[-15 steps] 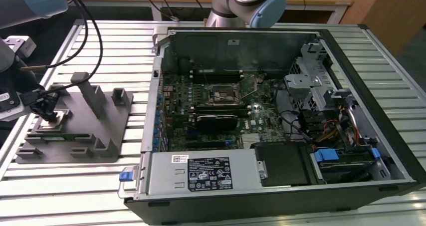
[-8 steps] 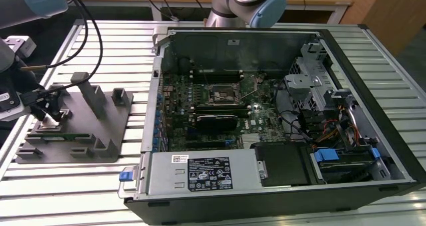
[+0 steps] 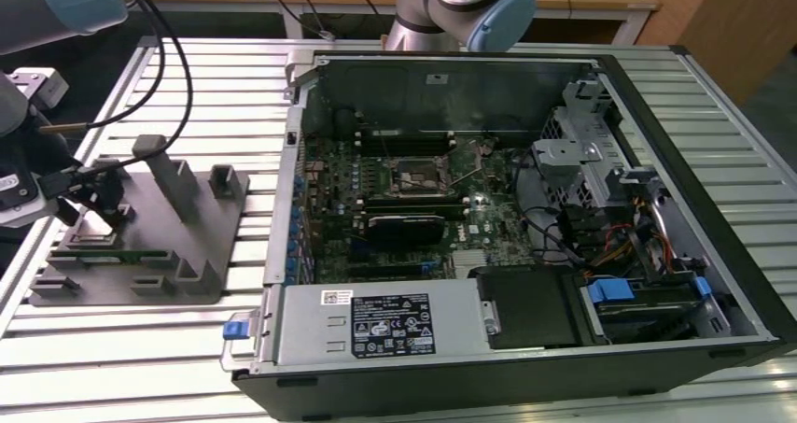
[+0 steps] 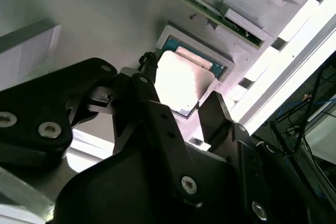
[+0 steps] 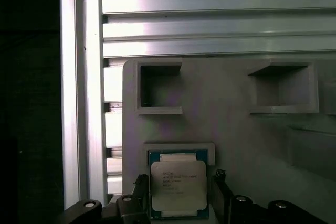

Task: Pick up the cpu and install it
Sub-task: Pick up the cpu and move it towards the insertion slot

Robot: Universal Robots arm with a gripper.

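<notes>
Within a square recess of the grey holder (image 5: pixel 226 129), at the exterior view's left on the slatted surface (image 3: pixel 137 348), the cpu (image 5: pixel 178 187) lies flat, silver top up; the fingers (image 5: pixel 218 179) stand spread on either side of it, close to its edges, holding nothing; the open computer case (image 3: pixel 697 162) sits well apart.

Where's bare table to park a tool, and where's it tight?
Free: table slats between the grey fixture and the near edge, exterior view's lower left. Also slats behind it, crossed by cables. Tight: strip between fixture and computer case, and around the gripper over the cpu.
</notes>
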